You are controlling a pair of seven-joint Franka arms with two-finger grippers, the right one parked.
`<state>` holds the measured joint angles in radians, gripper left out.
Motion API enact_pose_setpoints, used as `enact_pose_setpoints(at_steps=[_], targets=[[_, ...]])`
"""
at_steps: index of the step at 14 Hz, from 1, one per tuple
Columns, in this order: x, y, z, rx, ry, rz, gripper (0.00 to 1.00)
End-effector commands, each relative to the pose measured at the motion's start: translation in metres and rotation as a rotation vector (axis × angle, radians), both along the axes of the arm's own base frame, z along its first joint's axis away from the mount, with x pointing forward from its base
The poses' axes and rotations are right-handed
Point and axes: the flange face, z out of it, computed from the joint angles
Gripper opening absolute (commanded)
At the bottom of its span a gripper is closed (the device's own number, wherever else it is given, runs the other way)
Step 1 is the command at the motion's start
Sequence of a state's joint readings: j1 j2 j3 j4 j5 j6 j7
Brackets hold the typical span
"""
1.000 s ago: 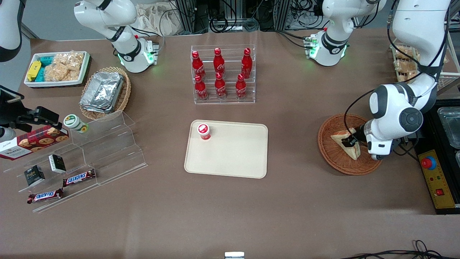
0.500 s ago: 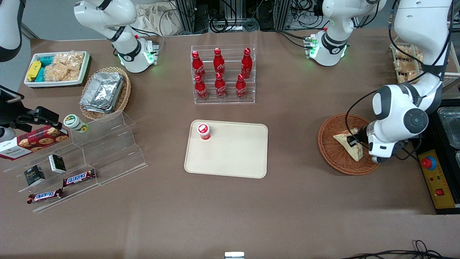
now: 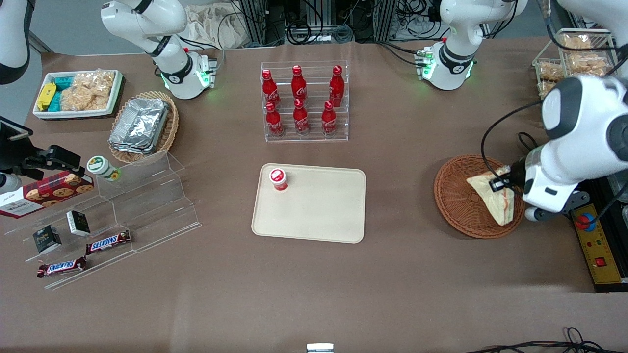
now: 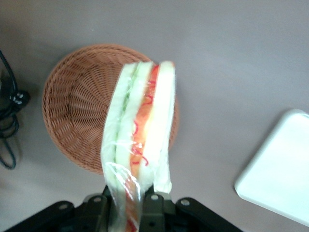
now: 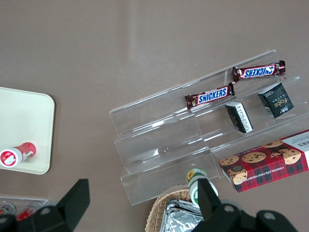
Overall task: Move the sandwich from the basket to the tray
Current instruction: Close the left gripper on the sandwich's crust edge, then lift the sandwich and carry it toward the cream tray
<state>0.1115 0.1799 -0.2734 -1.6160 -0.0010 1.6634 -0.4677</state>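
Gripper (image 4: pixel 129 203) is clamped on the sandwich (image 4: pixel 140 140) corner; soft, slippery wrap, basket (image 4: pixel 77 111) seen below it.

So the hand (image 3: pixel 501 184) has the sandwich (image 3: pixel 495 197) gripped, up above the basket (image 3: pixel 461 198) at the working arm's end of the table (image 3: pixel 314 284). The tray (image 3: pixel 319 206) sits mid-table, with a small cup (image 3: pixel 277 179) in its 10 o'clock corner. A bottle rack (image 3: pixel 304 100) is at the tray's 12 o'clock.
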Motion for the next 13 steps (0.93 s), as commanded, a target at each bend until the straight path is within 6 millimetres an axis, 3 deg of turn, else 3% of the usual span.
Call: enact_pose_setpoints(at_steps=[1, 4, 7, 9, 11, 13], targets=[[-0.012, -0.043, 0.085, -0.07, -0.01, -0.073, 0.25], [-0.04, -0.101, 0.128, -0.114, -0.036, -0.178, 0.24], [-0.073, -0.184, 0.133, -0.136, -0.04, -0.201, 0.24], [-0.082, -0.229, 0.126, -0.178, -0.074, -0.178, 0.23], [-0.09, -0.283, 0.091, -0.18, -0.081, -0.201, 0.23], [-0.084, -0.32, 0.031, -0.113, -0.07, -0.245, 0.23]])
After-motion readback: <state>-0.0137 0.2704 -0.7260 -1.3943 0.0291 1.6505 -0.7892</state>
